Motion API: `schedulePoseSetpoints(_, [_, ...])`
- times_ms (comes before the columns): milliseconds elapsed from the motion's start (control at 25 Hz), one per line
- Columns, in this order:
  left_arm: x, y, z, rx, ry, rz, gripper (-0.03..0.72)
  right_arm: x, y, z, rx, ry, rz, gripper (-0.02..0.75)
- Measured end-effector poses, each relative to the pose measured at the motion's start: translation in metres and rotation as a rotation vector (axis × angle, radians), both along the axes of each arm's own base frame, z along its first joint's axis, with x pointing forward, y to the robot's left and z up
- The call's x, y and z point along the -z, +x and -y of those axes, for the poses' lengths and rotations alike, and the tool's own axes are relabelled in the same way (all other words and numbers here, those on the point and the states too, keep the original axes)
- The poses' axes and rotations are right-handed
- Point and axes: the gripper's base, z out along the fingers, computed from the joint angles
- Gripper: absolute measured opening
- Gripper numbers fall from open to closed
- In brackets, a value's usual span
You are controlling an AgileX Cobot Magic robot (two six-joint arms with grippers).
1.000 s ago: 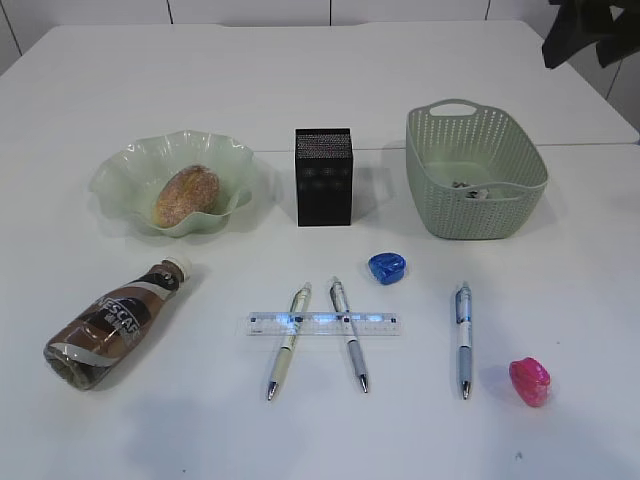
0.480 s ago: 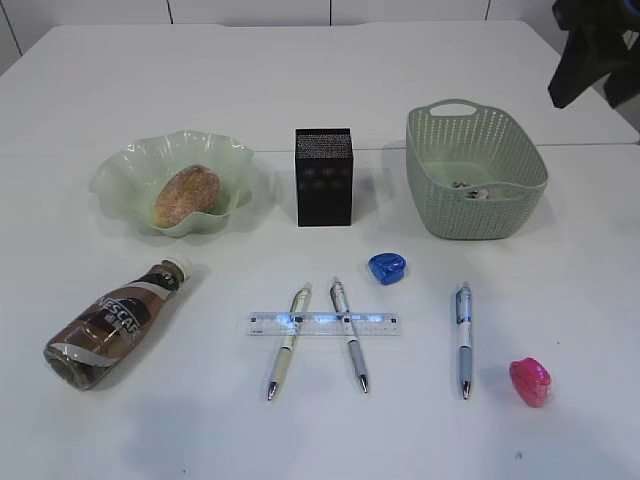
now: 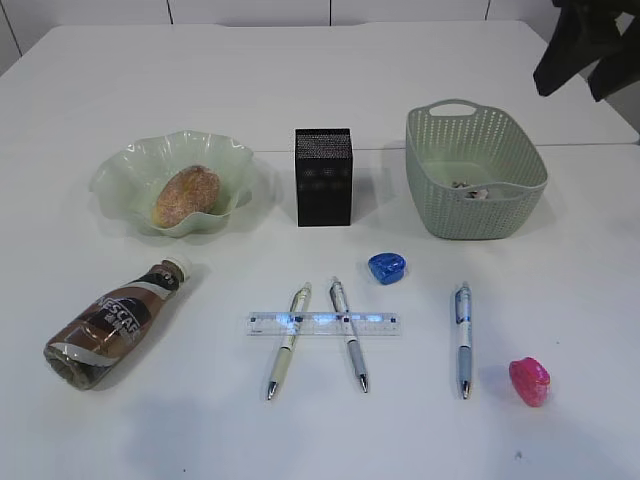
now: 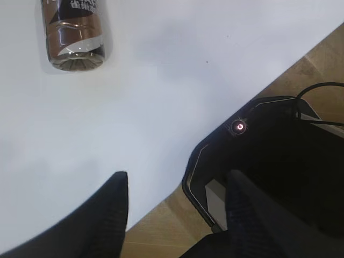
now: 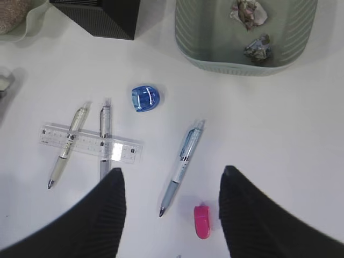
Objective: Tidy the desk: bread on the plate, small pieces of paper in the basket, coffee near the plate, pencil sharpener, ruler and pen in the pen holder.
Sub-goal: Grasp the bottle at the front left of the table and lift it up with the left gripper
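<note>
While both jaws hang released, sugar-dusted bread [image 3: 186,194] in ruffled plate [image 3: 120,180], clear ruler [image 3: 322,323] across pens.

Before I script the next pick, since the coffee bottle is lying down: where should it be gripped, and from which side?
Grip the coffee bottle across its wide brown body, coming from above with the fingers either side of its long axis. It lies on the desk, cap toward the plate; the neck is narrow and would probably slip.

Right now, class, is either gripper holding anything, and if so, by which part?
Nothing is held. The left gripper is open above the desk's edge; the right gripper is open, high over the pens.
</note>
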Motion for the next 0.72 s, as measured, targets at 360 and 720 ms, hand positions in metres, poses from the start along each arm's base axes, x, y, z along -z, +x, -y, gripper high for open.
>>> schedulePoseSetpoints(360, [0.0, 0.0, 0.0, 0.0, 0.0, 0.0, 0.4, -0.0056, -0.0047, 0.0002, -0.001, 0.002, 0.015, 0.44])
schedulePoseSetpoints(720, [0.0001, -0.0001, -0.0001, 0.0, 0.001, -0.002, 0.4, -0.0058, -0.0048, -0.0006, -0.002, 0.011, 0.015, 0.44])
